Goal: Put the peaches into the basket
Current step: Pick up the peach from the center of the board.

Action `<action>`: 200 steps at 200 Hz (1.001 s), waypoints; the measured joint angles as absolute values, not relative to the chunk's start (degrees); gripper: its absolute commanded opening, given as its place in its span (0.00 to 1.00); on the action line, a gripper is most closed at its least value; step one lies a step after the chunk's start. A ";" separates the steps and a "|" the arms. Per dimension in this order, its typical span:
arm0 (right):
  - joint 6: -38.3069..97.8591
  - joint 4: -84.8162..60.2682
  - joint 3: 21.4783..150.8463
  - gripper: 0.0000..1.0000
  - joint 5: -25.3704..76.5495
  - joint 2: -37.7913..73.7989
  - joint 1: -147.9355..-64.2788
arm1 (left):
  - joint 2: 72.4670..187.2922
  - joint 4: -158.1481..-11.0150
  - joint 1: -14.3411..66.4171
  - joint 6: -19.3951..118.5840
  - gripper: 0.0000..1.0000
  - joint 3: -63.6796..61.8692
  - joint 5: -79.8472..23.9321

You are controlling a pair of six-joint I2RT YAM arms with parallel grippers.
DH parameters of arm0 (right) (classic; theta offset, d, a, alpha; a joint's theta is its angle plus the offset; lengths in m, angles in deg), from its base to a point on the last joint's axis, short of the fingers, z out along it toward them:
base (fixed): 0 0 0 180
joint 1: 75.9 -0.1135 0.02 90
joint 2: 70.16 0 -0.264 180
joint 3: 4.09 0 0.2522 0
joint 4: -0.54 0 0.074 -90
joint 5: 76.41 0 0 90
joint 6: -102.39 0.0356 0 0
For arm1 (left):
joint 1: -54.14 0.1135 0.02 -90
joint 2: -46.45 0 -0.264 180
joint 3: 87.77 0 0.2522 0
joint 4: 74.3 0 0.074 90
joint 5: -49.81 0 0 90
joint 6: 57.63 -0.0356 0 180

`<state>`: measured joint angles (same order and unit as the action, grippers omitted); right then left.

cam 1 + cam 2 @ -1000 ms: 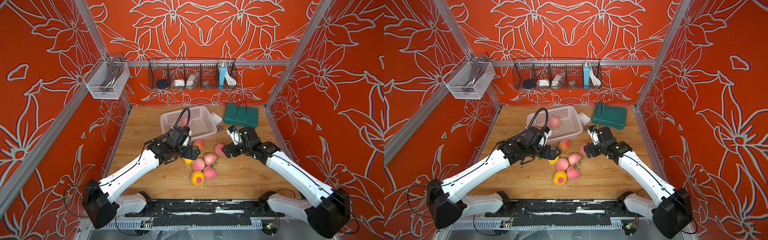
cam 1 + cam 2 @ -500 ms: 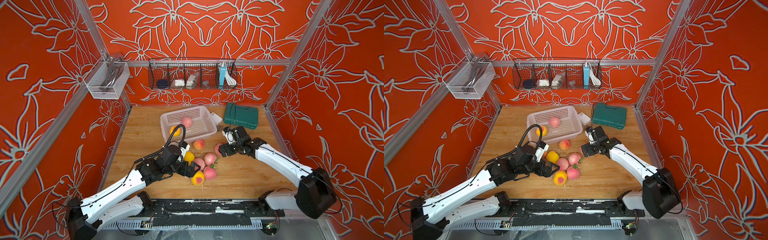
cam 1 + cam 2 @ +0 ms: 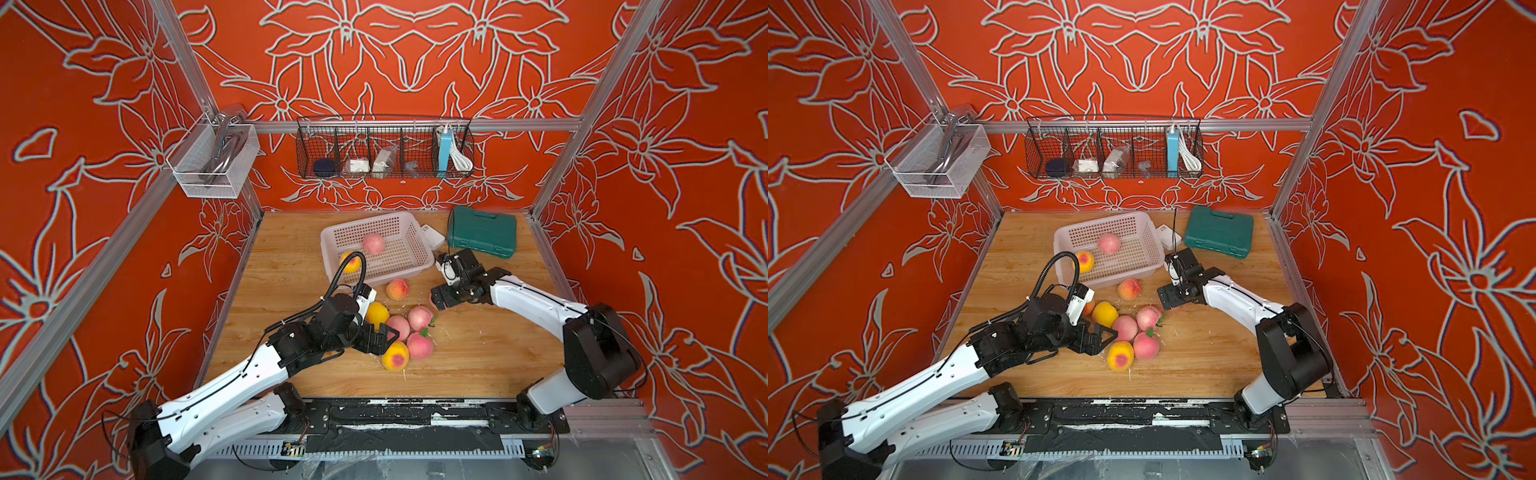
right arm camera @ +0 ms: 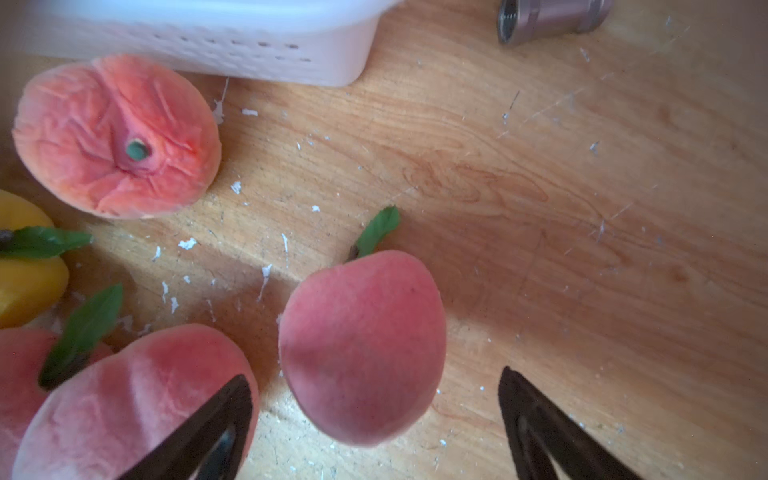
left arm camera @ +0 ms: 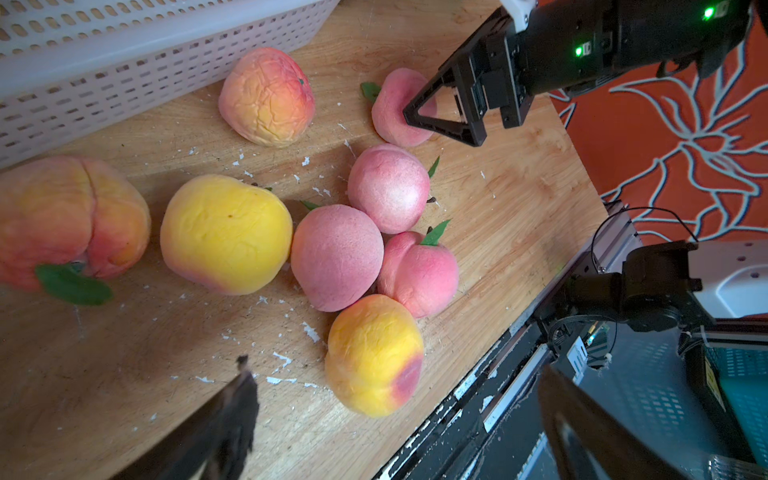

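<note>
— White basket (image 3: 400, 254) at the back of the wooden tabletop (image 3: 478, 353), just beside the green case (image 3: 482, 237). What lies in it?
— Two peaches: a pink one (image 3: 373, 243) and a yellow-orange one (image 3: 351, 263), which is partly behind the left arm's cable (image 3: 332, 282).
— And the others?
— Out on the tabletop in front of the basket. An orange-pink peach (image 3: 397, 289) lies just beside the basket's front wall. Five more touch in a cluster (image 3: 399, 327) nearer the robot.
— How does the right hand (image 3: 438, 300) stand?
— Its jaws are wide, low over a lone pink peach (image 4: 361, 345). The right wrist view shows one finger on each side of it, with a gap at both.
— And the left hand (image 3: 379, 337)?
— Wide as well, holding nothing. It hangs at the side of the cluster nearest its own arm, by the yellow peach with the red spot (image 3: 395, 356).
</note>
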<state>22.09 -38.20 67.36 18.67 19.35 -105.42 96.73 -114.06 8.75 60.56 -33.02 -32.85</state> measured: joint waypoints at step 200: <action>20.58 -38.72 70.86 0.87 19.72 25.96 -105.42 | 98.59 -113.58 8.75 60.54 0.99 -32.03 -35.85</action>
